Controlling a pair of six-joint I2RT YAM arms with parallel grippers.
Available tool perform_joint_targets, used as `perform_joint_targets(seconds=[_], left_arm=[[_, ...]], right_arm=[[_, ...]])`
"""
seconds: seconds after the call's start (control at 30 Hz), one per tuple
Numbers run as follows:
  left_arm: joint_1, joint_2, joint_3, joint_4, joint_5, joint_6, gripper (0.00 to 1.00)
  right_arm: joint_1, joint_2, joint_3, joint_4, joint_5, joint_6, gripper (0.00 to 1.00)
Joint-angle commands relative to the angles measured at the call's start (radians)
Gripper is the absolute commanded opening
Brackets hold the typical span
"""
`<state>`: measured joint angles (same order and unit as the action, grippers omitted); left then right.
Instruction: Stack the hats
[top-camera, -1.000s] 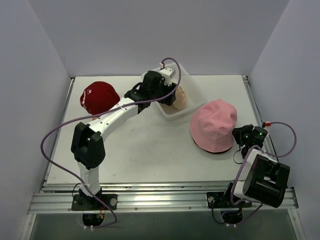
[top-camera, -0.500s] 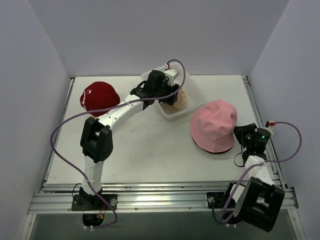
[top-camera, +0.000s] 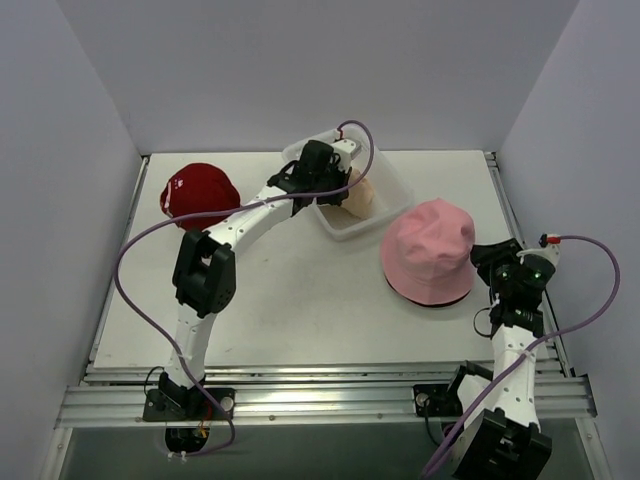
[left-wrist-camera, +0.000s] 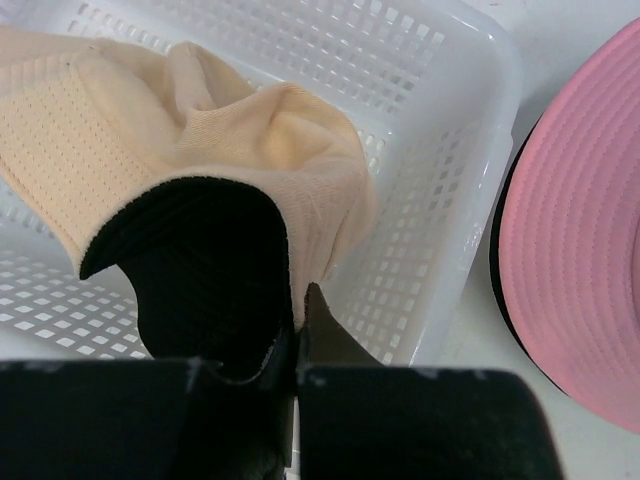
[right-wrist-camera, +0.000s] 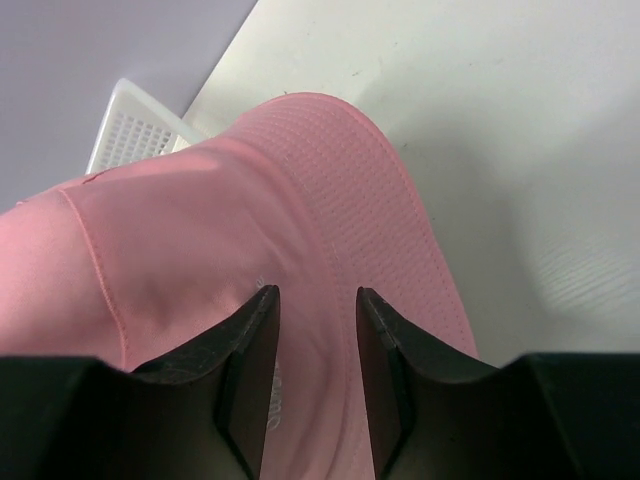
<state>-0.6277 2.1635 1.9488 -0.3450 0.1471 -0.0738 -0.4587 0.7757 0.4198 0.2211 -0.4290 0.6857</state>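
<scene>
A tan hat (left-wrist-camera: 150, 110) lies crumpled in the white mesh basket (left-wrist-camera: 430, 100). My left gripper (left-wrist-camera: 298, 300) is shut on a dark-lined fold of its edge. From above, the left gripper (top-camera: 335, 185) reaches into the basket (top-camera: 340, 228) beside the tan hat (top-camera: 362, 195). A pink bucket hat (top-camera: 430, 250) sits at the right with its black underside showing beneath the rim. My right gripper (right-wrist-camera: 316, 292) stands open just over the pink hat (right-wrist-camera: 200, 230), at its right side (top-camera: 487, 255). A red cap (top-camera: 195, 190) rests at the far left.
The basket stands at the back centre, close to the pink hat's brim (left-wrist-camera: 575, 250). Purple cables loop from both arms over the table. Grey walls close in the left, back and right sides.
My left gripper has closed on the tan hat in the basket. My right gripper's jaws have widened, and the right arm has stretched out along the table's right edge.
</scene>
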Motion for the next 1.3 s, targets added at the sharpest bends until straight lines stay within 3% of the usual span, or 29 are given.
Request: perform_joint_targets(seconds=[0.0, 0.13, 0.17, 0.27, 0.47, 0.63, 0.73, 0.9, 1.1, 1.27], left_arm=[[0.005, -0.077, 0.024, 0.040, 0.019, -0.003, 0.02], [0.003, -0.152, 0.019, 0.031, 0.025, -0.004, 0.02], [0.002, -0.189, 0.016, 0.035, 0.035, -0.004, 0.02], [0.003, -0.267, 0.001, 0.031, 0.100, -0.001, 0.02], [0.002, -0.421, -0.023, -0.046, 0.183, 0.023, 0.02], [-0.004, -0.543, -0.096, -0.119, 0.379, 0.031, 0.02], [-0.020, -0.649, -0.151, -0.178, 0.428, 0.029, 0.02], [-0.023, -0.789, -0.240, -0.216, 0.440, -0.014, 0.02], [-0.012, -0.867, -0.313, -0.169, 0.787, -0.093, 0.02], [-0.015, -0.875, -0.393, -0.179, 0.980, -0.106, 0.02]], right_arm=[[-0.008, -0.045, 0.094, -0.090, -0.034, -0.054, 0.34], [-0.008, -0.108, 0.164, -0.153, -0.040, -0.080, 0.40], [-0.008, -0.140, 0.171, -0.155, -0.060, -0.081, 0.48], [-0.008, -0.177, 0.221, -0.158, -0.123, -0.109, 0.55], [0.012, -0.145, 0.339, -0.195, -0.102, -0.152, 0.59], [0.015, -0.130, 0.373, 0.015, -0.253, -0.034, 0.63], [0.026, -0.124, 0.413, 0.151, -0.298, 0.024, 0.64], [0.046, -0.075, 0.491, 0.226, -0.373, 0.046, 0.65], [0.182, 0.033, 0.548, 0.366, -0.517, 0.093, 0.66], [0.449, 0.143, 0.589, 0.379, -0.567, 0.000, 0.66]])
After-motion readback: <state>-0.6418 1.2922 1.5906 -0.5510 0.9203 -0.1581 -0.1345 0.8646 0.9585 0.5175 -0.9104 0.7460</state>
